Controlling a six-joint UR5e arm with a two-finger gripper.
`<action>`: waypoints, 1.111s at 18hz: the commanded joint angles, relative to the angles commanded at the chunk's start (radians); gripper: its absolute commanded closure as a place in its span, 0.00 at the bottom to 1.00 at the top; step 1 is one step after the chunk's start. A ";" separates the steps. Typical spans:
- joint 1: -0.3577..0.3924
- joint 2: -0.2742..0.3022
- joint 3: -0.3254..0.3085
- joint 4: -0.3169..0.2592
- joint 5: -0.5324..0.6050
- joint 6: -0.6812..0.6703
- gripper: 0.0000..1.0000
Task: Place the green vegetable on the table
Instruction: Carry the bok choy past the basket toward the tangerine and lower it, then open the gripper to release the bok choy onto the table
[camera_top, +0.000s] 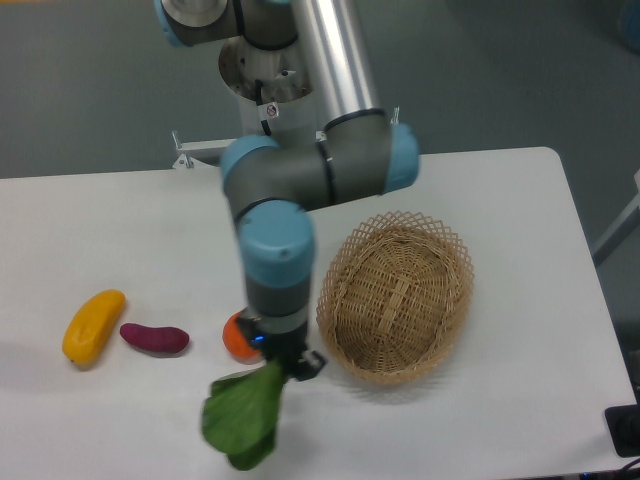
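The green vegetable (243, 418) has broad green leaves and hangs from my gripper (285, 368), which is shut on its stem end. Its pale stem is hidden by the fingers. The leaves reach down toward the front of the white table (120, 240), left of the wicker basket. I cannot tell whether the leaves touch the tabletop.
An empty wicker basket (398, 296) stands just right of the gripper. An orange (238, 338) lies right behind the gripper on its left. A purple vegetable (155, 339) and a yellow mango-shaped fruit (93, 326) lie further left.
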 joint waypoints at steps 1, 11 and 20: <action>-0.023 -0.008 0.002 0.009 0.000 -0.018 0.88; -0.132 -0.065 -0.009 0.107 0.006 -0.052 0.24; -0.137 -0.042 -0.006 0.107 0.006 -0.048 0.00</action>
